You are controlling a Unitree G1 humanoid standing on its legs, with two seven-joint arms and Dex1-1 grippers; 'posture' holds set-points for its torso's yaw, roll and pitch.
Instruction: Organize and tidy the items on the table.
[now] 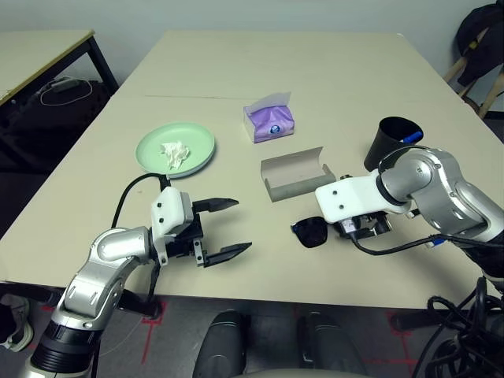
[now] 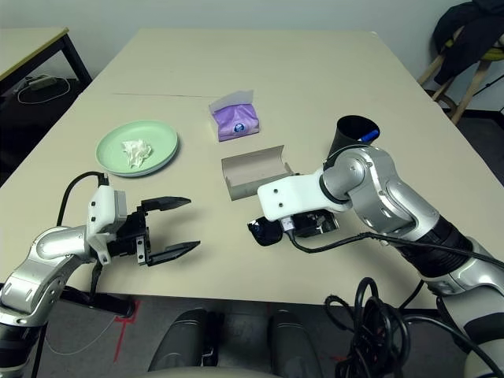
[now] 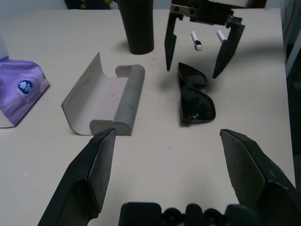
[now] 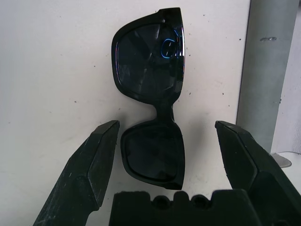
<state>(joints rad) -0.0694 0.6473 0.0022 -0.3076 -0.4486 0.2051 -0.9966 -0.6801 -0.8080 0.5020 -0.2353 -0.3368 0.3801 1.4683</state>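
Hanging over the sunglasses (image 4: pixel 150 101) beside the open glasses case (image 1: pixel 295 175), the right gripper (image 3: pixel 204 70) spreads its fingers to straddle them, while the left gripper (image 1: pixel 224 228) waits, also spread and empty.

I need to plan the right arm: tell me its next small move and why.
Probably lower the right gripper and close on the sunglasses. Its fingers stand open on either side of the sunglasses, which lie flat on the table beside the open case, not yet gripped.
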